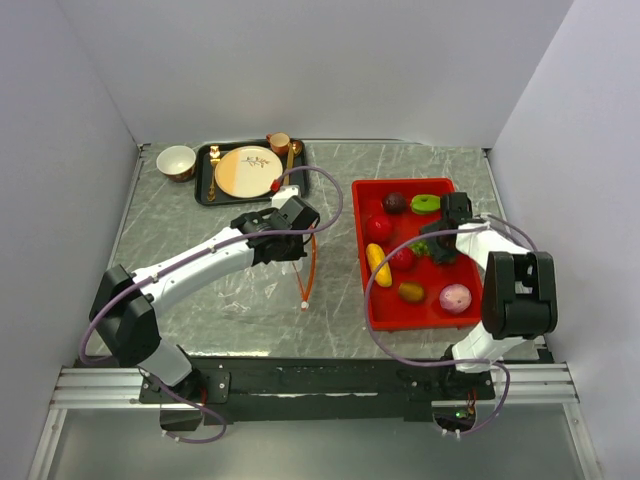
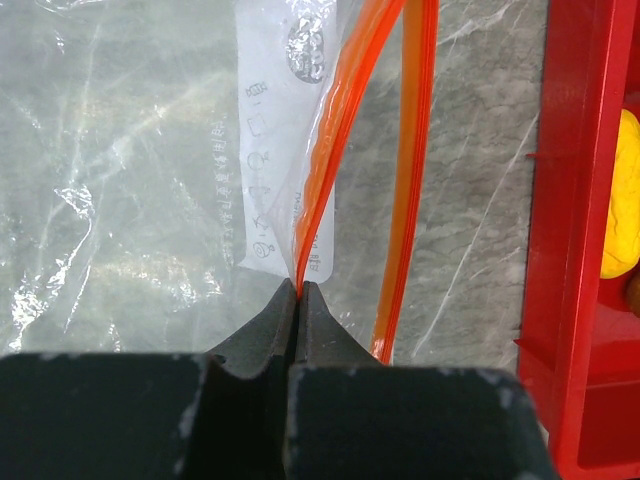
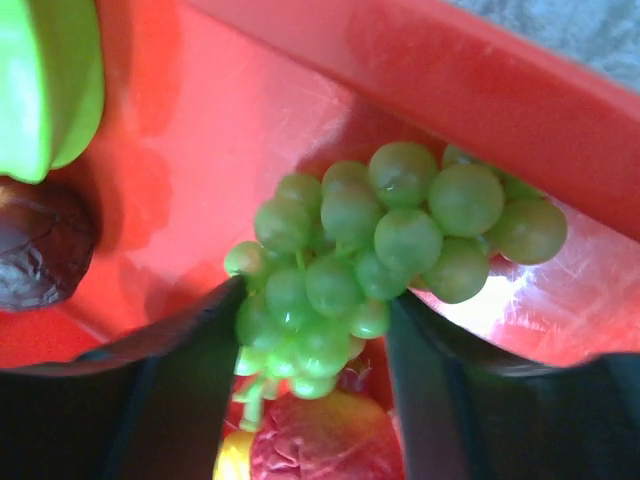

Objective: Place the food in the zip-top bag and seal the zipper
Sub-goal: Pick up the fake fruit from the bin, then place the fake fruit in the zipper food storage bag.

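My left gripper [image 2: 298, 290] is closed tight on one orange-red lip of the zipper [image 2: 330, 170], pinching it right at the fingertips. The other lip runs just to its right, so the mouth stands parted. The zip-top bag [image 1: 255, 285] lies on the surface [image 1: 180, 215], left of centre, with its mouth held up by my left gripper. Its zipper edge faces the red tray [image 1: 362, 300] and its small pale end [image 1: 303, 306] points toward the near side. My right gripper [image 3: 315, 340] is down inside the red tray on the right. Its fingers are closing around the green grape bunch [image 3: 400, 235], which lies against the tray's wall. The rest of the food is in that tray. A dark purple piece [image 1: 394, 202] and a green piece [image 1: 426, 203] lie at the far end. A red round piece [image 1: 378, 228], the yellow oblong piece [image 1: 378, 265] and a second red piece [image 1: 403, 258] lie toward the left. A brownish-orange piece [image 1: 411, 292] and a pink-purple piece [image 1: 455, 298] lie at the near end. At the far left a black tray [image 1: 205, 190] holds a cream plate [image 1: 248, 170] and a cup [image 1: 278, 143], with a bowl [image 1: 176, 160] beside it.
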Motion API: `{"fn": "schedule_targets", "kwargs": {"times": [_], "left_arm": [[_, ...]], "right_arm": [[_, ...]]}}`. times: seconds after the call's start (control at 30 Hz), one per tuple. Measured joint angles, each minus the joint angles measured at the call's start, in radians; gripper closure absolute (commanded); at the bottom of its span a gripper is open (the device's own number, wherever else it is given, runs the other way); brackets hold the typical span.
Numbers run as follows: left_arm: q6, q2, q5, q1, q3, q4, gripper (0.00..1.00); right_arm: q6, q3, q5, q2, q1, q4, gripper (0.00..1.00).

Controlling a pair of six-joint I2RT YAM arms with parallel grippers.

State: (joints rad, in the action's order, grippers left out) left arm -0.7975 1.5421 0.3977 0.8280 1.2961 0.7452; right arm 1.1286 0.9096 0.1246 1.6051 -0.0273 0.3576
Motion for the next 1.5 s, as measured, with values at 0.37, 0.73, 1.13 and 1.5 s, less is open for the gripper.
{"fn": "schedule_targets", "kwargs": {"times": [0.37, 0.73, 1.13, 1.5], "left_arm": [[0.000, 0.000, 0.000, 0.000, 0.000, -0.001, 0.99], [0.000, 0.000, 0.000, 0.000, 0.000, -0.001, 0.99], [-0.004, -0.009, -0.013, 0.000, 0.000, -0.002, 0.99], [-0.009, -0.047, -0.050, 0.000, -0.007, -0.053, 0.99]], "right_arm": [[-0.130, -0.207, -0.027, -0.293, -0.002, -0.154, 0.99], [-0.342, -0.208, -0.113, -0.497, 0.045, -0.160, 0.96], [-0.516, -0.041, -0.311, -0.512, 0.338, -0.111, 0.99], [-0.621, 0.011, -0.411, -0.393, 0.521, -0.115, 1.00]]}}
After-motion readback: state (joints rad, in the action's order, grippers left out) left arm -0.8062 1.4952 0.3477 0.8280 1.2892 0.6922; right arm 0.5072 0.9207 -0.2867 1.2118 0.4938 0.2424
